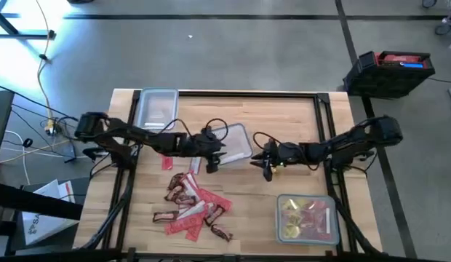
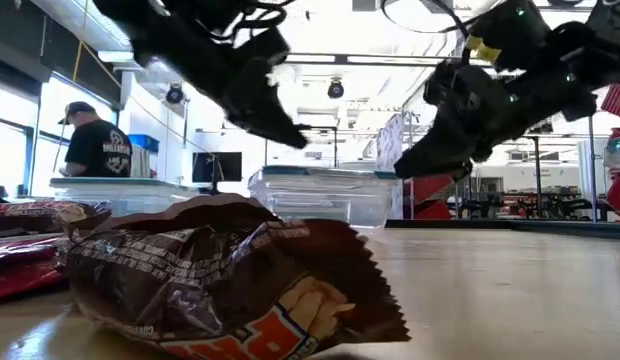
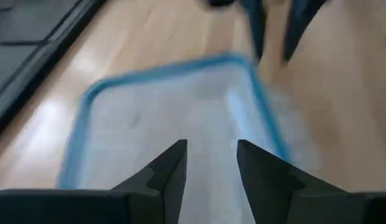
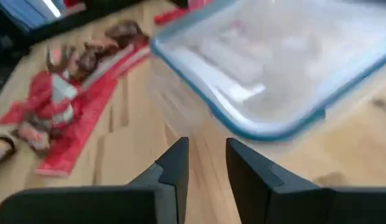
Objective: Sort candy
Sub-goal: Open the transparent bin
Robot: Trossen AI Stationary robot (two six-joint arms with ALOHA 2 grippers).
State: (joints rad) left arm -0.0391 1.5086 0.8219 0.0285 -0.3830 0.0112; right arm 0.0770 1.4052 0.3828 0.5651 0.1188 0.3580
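Note:
The candy (image 1: 193,207) lies in a loose pile on the near left of the table: red packets and dark brown mini bars, one of which (image 2: 220,280) fills the low view's foreground. My left gripper (image 3: 210,146) hangs open above a clear, blue-rimmed container (image 1: 236,142) at the table's middle. My right gripper (image 4: 207,144) is open just to the right of that container (image 4: 274,68), above the bare wood. Neither holds anything.
A second clear container (image 1: 156,109) stands at the far left. A third (image 1: 305,218), near right, holds yellow and red candy. A dark frame (image 1: 324,116) runs along the table's edges. A person (image 2: 95,140) stands in the room behind.

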